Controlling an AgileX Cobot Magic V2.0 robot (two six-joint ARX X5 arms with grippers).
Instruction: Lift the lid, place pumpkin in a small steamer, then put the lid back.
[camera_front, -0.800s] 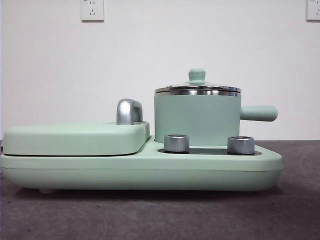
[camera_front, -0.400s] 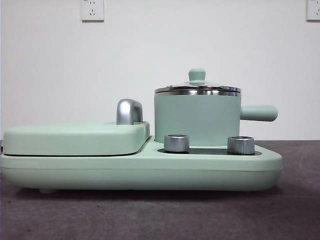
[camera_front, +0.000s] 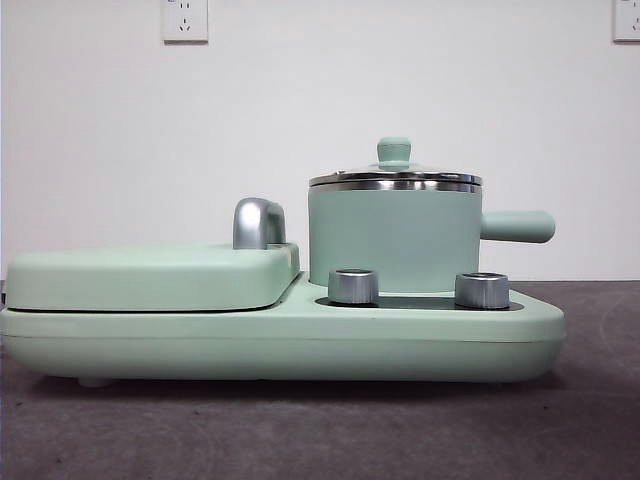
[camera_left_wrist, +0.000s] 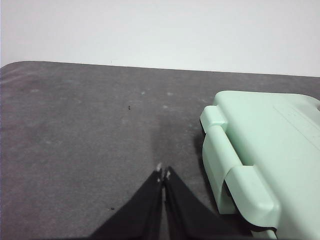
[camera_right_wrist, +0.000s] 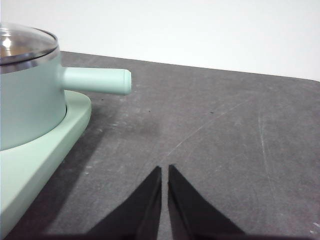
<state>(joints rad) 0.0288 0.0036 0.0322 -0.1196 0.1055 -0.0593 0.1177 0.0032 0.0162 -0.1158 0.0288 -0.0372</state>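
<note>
Lid (camera_front: 395, 176) seated on small steamer (camera_front: 392, 240), right of centre in front view. Glass, fragile, slippery: best grasped by small knob (camera_front: 394, 151). Left gripper (camera_left_wrist: 163, 173) and right gripper (camera_right_wrist: 164, 169) closed, empty. Pumpkin unseen.

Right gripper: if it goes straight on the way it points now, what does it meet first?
Probably nothing: ahead of the right gripper lies only bare dark table up to the white wall. The small steamer and its side handle stand off to one side.
</note>
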